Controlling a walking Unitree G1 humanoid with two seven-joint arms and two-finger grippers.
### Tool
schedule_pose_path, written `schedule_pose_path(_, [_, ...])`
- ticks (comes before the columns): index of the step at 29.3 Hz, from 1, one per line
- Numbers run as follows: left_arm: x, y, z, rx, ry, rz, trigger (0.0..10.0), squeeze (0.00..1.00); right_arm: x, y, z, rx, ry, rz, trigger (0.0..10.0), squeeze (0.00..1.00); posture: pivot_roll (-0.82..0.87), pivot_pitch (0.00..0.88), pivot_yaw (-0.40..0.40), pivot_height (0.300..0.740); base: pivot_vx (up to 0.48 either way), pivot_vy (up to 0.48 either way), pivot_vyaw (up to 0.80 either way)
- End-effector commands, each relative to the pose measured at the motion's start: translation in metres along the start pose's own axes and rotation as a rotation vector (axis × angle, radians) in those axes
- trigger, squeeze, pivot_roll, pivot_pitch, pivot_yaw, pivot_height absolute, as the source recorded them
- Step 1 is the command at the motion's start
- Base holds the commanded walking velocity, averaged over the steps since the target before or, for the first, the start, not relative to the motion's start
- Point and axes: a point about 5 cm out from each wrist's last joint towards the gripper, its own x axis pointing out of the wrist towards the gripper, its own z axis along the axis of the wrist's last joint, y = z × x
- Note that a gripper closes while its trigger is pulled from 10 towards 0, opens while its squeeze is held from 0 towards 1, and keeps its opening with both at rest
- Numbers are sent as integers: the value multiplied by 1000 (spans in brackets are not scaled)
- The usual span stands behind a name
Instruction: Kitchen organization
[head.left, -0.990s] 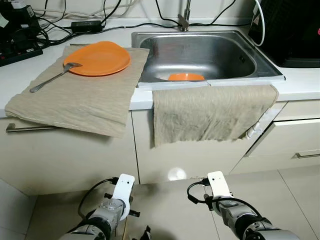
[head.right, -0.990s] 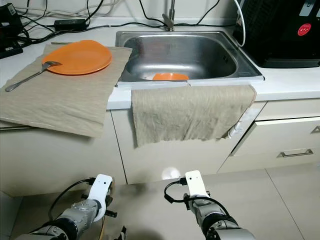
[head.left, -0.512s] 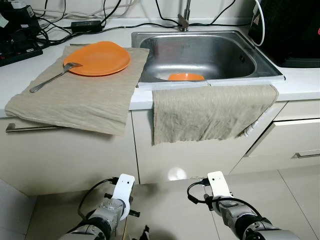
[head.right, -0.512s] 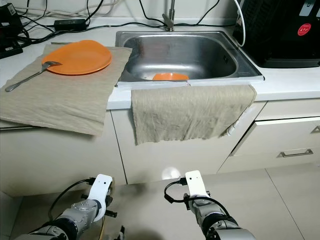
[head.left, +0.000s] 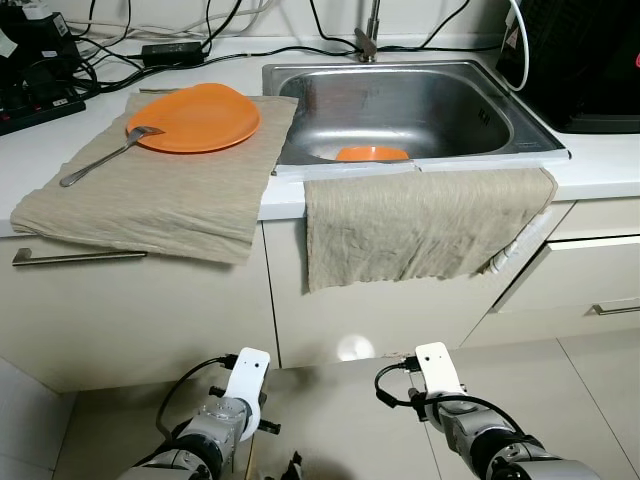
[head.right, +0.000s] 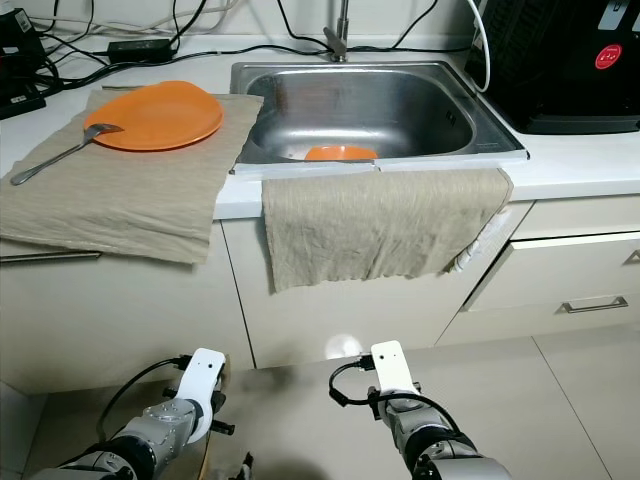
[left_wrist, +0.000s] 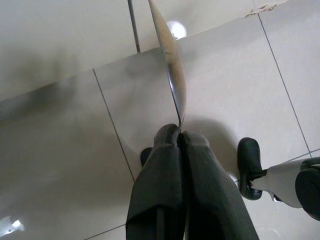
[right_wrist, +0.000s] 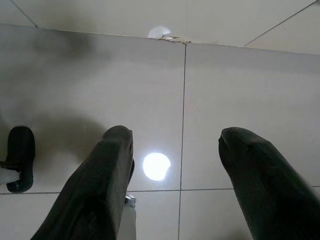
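An orange plate lies on a beige cloth on the counter left of the sink, with a metal fork resting against its rim. A smaller orange dish sits inside the steel sink. A second beige cloth hangs over the sink's front edge. Both arms hang low over the tiled floor in front of the cabinets. My left gripper is shut on a thin pale flat thing seen edge-on. My right gripper is open with only floor between its fingers.
A black appliance stands on the counter right of the sink. Cables and a power strip lie at the back left. A partly pulled-out drawer juts out at the lower right. A long bar handle runs under the left cloth.
The left cloth's hanging edge has drawn back slightly, so more of the bar handle shows under it. Both arms hang as before.
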Motion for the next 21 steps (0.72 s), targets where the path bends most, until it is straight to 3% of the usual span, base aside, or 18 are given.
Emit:
schedule_pose_path(1, [0,-1,-1,18,6,-4,10000,0,0,-2,0,1,3,-5,10000,0,25,0,1,740,0,0,0])
schedule_pose_path(21, [0,-4,-5,19,11,-9,10000,0,0,-3,-4,-2,11,-5,10000,0,19,0,0,740,0,0,0])
